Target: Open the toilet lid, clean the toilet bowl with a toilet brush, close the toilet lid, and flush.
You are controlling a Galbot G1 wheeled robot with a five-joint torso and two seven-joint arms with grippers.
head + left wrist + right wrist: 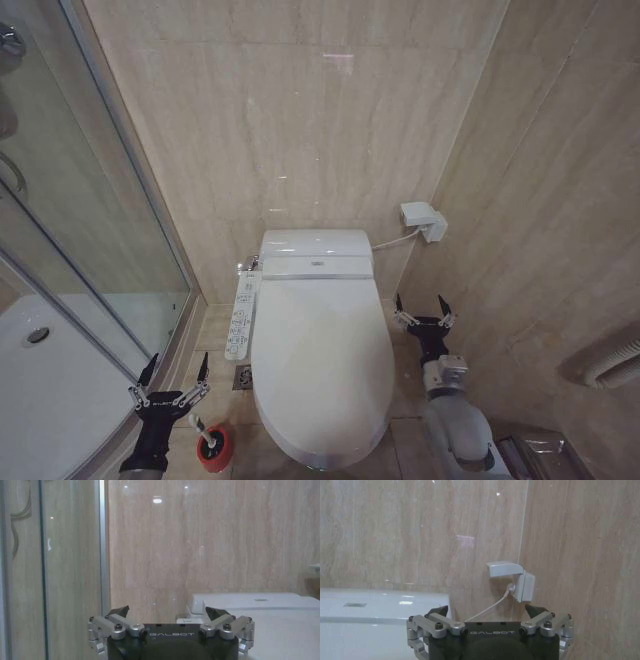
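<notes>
toilet lid [320, 350] down; left gripper [173, 381] and right gripper [422, 309] spread, empty; a careless reach may topple the toilet brush [207, 436].

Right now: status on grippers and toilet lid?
Left gripper open by red holder. Right gripper open beside bowl. Toilet lid down. Nothing blocking.

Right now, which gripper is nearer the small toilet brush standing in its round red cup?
Left. The left gripper hovers just above the toilet brush; the right gripper is across the toilet.
</notes>
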